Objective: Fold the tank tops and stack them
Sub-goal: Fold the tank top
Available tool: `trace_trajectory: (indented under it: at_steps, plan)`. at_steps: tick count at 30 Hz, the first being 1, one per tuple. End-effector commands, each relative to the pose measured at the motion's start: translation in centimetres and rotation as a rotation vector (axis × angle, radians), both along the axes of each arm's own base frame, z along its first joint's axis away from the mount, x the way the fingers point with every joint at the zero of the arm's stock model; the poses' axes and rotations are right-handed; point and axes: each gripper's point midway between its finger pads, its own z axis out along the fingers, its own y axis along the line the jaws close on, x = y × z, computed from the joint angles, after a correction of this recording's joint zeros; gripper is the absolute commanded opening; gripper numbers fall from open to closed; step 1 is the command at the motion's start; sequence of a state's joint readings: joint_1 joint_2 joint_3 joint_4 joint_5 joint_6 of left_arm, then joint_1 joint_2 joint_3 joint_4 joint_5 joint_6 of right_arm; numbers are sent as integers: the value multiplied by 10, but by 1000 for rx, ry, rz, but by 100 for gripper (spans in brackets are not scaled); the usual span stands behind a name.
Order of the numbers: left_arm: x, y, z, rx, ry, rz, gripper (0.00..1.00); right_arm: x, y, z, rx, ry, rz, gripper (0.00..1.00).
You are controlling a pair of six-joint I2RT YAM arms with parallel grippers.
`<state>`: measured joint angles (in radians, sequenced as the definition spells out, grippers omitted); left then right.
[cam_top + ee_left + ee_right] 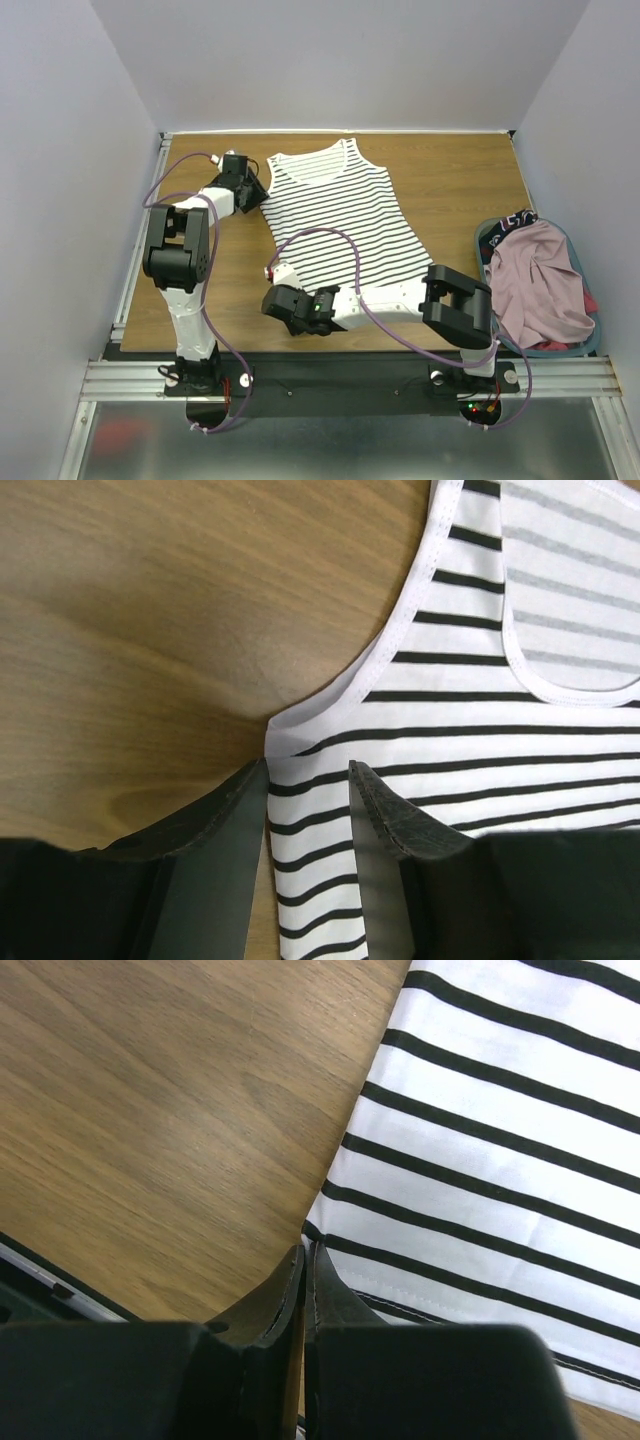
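Tank tops: two are counted, a striped tank top (340, 215) and a pink tank top (540, 285).
Striped tank top: it is spread flat on the wooden table (450, 170), neckline at the far end and hem towards the arm bases.
Pink tank top: it is heaped, crumpled, in a basket (599, 338) well to the right of the striped tank top.
Grippers: two are counted, one per arm.
Left gripper (310, 820): it is set at the striped tank top's left side edge, just below the armhole; the fingers are parted, with striped cloth seen between them.
Right gripper (305, 1255): it is placed at the striped tank top's near left hem corner; the fingers are pressed together, and whether cloth is pinched there cannot be told.
Other things: a dark navy garment (508, 225) is seen under the pink heap, at the basket's far edge.
In the way: one purple cable (340, 232) is looped over the striped tank top's lower half, and its hem is partly covered by the right arm.
Materials: the striped cloth is thin white knit with narrow black bands and stitched edges; the table is brown wood grain.
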<state>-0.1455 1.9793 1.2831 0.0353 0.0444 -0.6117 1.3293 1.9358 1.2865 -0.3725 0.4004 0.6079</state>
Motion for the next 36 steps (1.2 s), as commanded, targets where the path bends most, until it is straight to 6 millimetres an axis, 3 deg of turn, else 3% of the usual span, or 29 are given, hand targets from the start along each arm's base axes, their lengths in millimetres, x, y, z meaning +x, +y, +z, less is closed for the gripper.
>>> trace_trajectory:
  at_steps: [1,4,10,16,20,26,34,36]
  plan:
    - [-9,1,19,-1,-37,33,49,1,18,24,104,7,-8,5]
    - [-13,10,14,28,-26,76,48,2,18,25,110,8,-16,5]
    - [-14,10,-4,42,9,82,40,4,19,31,126,10,-20,5]
    - [-9,12,-15,62,28,99,18,4,20,39,146,14,-18,5]
    - [-1,14,-4,74,0,111,0,-2,25,44,168,45,10,4]
    - [6,41,38,151,-83,216,0,-21,52,49,240,135,85,2]
    - [8,82,63,177,-98,307,0,-37,94,61,334,213,166,1]
    - [10,85,70,189,-105,293,0,-37,100,68,353,211,171,1]
